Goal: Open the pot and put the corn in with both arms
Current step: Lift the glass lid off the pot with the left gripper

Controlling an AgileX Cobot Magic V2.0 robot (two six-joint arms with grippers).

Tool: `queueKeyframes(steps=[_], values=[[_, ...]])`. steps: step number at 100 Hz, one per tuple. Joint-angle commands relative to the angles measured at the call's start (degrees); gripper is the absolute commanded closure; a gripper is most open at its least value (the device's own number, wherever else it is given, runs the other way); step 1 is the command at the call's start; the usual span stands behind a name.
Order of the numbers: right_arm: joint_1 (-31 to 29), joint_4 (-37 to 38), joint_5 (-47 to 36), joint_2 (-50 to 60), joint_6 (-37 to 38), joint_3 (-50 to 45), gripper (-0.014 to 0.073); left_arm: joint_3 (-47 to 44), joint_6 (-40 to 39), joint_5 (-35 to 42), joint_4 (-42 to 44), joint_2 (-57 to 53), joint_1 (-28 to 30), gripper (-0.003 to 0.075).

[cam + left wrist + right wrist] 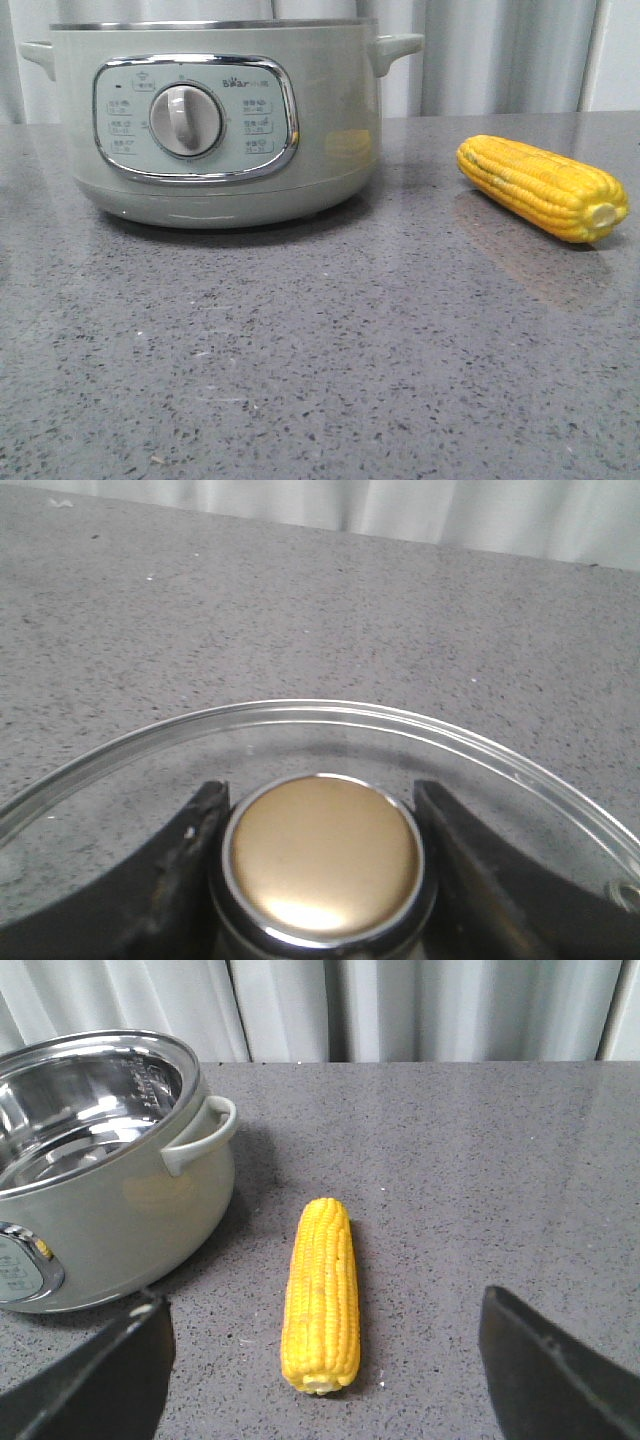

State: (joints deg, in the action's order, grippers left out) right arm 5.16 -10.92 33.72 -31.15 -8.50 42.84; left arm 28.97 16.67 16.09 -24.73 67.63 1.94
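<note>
On the left of the grey speckled desk (320,380) we see the pot (215,120), sage green, its control panel and dial (186,120) facing us, a small handle (396,47) sticking out on its right side. From the right wrist view the pot (100,1160) stands open, its shiny steel inside bare to the camera. Our left gripper (320,870) has its dark fingers (190,850) closed on either side of the gold knob (322,852) of the clear glass lid (330,720), with only grey desk showing beneath the glass. To the right of the pot, well apart from it, the corn (545,187) lies flat on the desk, its pale stub end toward the near right. Our right gripper (325,1360) is above the corn (321,1295), its fingers (545,1370) spread wide, one on each side of the cob and touching nothing.
</note>
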Motion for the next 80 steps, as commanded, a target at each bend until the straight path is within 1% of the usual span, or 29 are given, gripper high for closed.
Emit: queueKeyframes(steps=[1,21,29,52,64,69,74,80], values=[[-0.2,-0.1,-4.9,-0.6,-0.5,2.0,0.0074,2.0,-0.7,8.3,0.3,0.4,-1.1,0.074],[-0.2,-0.1,-4.9,-0.6,-0.5,2.0,0.0074,2.0,-1.5,9.1,0.3,4.0,-1.1,0.0737],[-0.2,-0.1,-4.9,-0.6,-0.5,2.0,0.0074,2.0,-1.5,9.0,0.3,4.7,-1.1,0.0708],[-0.2,-1.0,-5.4,-0.7,-0.5,2.0,0.0074,2.0,-1.5,8.2,0.3,4.8,-1.1,0.0524],[-0.2,-1.1,-5.2,-2.5,-0.5,2.0,0.0074,2.0,-1.5,8.2,0.3,4.4,-1.1,0.0432],[-0.2,-1.2,-5.2,-4.0,-0.5,2.0,0.0074,2.0,-1.5,8.1,0.3,4.2,-1.1,0.0382],[-0.2,-1.2,-5.2,-5.5,-0.5,2.0,0.0074,2.0,-1.5,8.1,0.3,3.9,-1.1,0.0348],[-0.2,-1.2,-5.6,-7.5,-0.5,2.0,0.0074,2.0,-1.5,8.0,0.3,3.4,-1.1,0.0327]])
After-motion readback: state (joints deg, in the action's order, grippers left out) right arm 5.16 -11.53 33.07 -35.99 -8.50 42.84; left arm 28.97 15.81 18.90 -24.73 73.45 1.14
